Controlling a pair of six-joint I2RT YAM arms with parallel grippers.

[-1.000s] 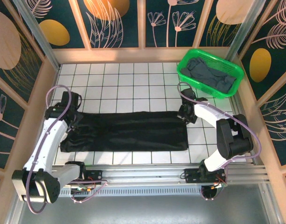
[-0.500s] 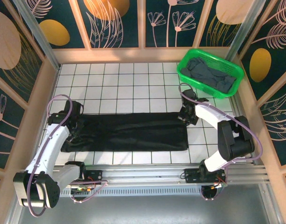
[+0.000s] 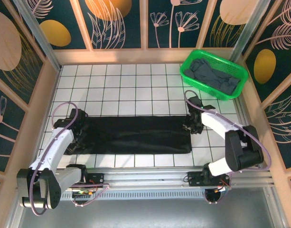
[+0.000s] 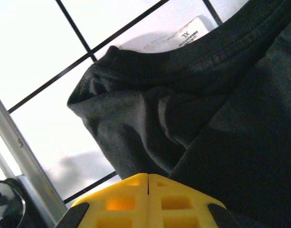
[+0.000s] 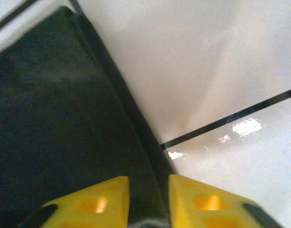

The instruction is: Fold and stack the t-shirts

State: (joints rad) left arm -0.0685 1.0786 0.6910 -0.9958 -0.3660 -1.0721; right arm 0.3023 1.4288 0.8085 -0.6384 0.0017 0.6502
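— Black cloth first: where did it lie?

— The black t-shirt (image 3: 131,135) lay as a long flat band, left to right, across the near part of the white-tiled bench (image 3: 131,90). Its left end was bunched, and the left wrist view showed the collar and a white label (image 4: 183,35) there.

— And the jaws?

— The left gripper (image 4: 147,176) sat at that bunched end, its yellow jaws pressed together above the cloth. Whether any fabric was caught between them, I could not tell. The right gripper (image 5: 149,185) was at the shirt's far right corner, jaws slightly spread, with the dark edge of the cloth lying in the gap.

— What else stood around?

— A green basket (image 3: 223,60) stood in the far right corner, well apart from the shirt, with the grey t-shirt (image 3: 214,73) crumpled inside. The right arm reached across the tiles between basket and shirt. Painted wall panels (image 3: 117,23) closed in the far side, and an aluminium rail (image 3: 150,178) ran along the near edge just beyond the shirt's near hem.
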